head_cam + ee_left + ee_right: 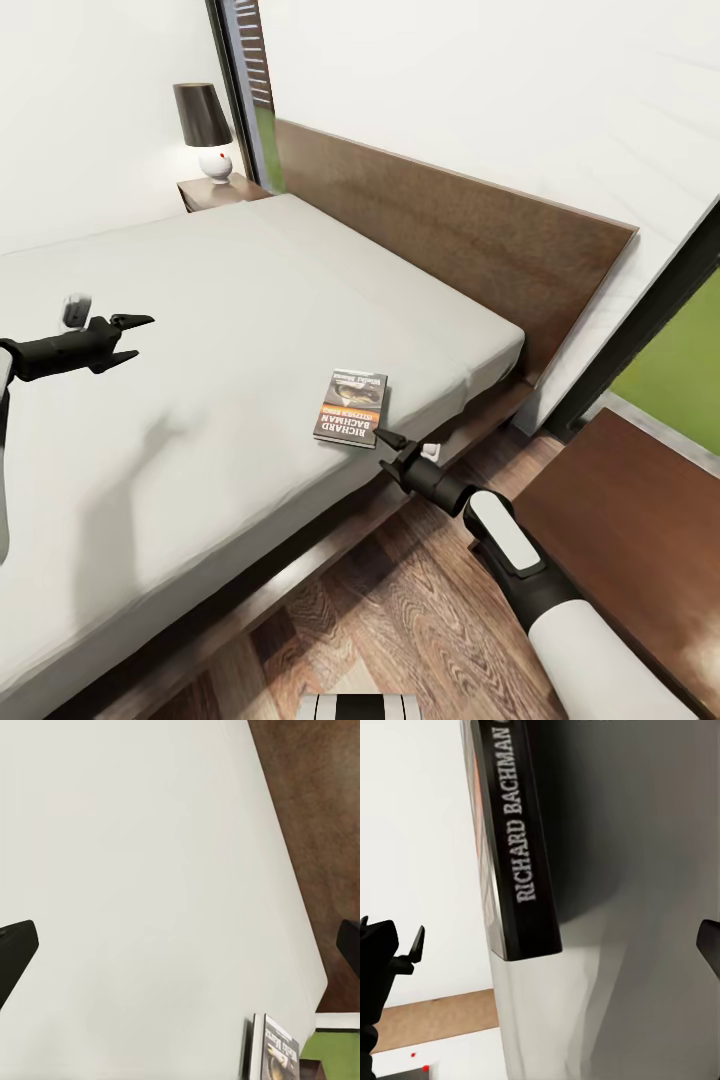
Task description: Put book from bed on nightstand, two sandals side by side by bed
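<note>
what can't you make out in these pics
- Book cover: small print under the author name is too small to read in the head view; in the right wrist view the spine text runs off the edge.
- Right claw: its tip is seen end on in the head view, so the gap between its fingers is unclear.
- Near nightstand: cut off by the head view's edge, front hidden.
- Far nightstand: its lower part sits behind the bed.

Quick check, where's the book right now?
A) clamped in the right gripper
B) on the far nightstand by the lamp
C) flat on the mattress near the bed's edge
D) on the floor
C: the book lies flat on the grey mattress, with the open right gripper just short of it.
</note>
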